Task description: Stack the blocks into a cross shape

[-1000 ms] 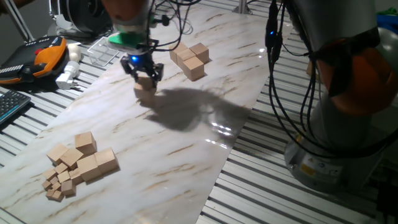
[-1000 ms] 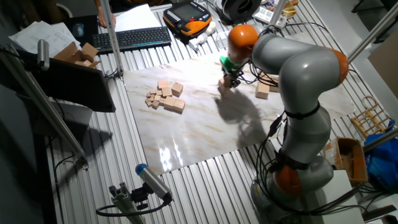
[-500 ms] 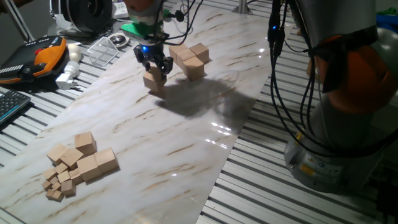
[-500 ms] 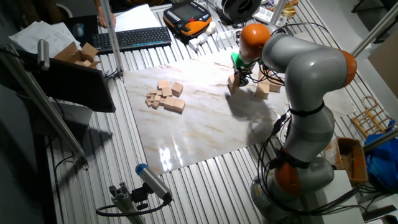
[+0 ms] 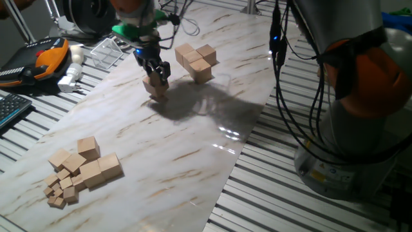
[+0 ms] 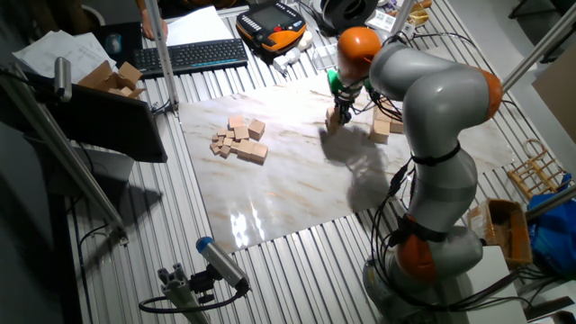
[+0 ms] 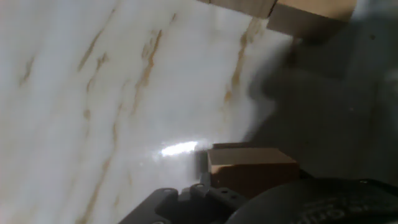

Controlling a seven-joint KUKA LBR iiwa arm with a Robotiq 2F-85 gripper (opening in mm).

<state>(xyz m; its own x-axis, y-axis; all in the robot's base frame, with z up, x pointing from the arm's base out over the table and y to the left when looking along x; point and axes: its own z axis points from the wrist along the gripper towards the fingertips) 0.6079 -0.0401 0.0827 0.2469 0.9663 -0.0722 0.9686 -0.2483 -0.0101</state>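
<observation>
Arm carries one wooden cube toward the half-built cross on the marble tabletop.

At the left of one fixed view lies the supply heap of plain light tan wooden cubes [image 5: 90, 166], with much tinier cubes at its near edge, well apart from the work. Further right, the black two-finger gripper [image 5: 156, 76] has its fingers clenched on a single tan wooden cube [image 5: 156, 87], low over the white marble-patterned tabletop [image 5: 193, 142] (whether it touches, I cannot tell). Just right of it sits the partly built cluster of tan wooden blocks [image 5: 196, 60]. The hand view shows the held cube's flat face [image 7: 249, 167] between the fingers. These cubes look light, rigid and smooth, so probably a little slippery; gripping two opposite flat faces squarely, near mid-height, should keep one from twisting.
</observation>
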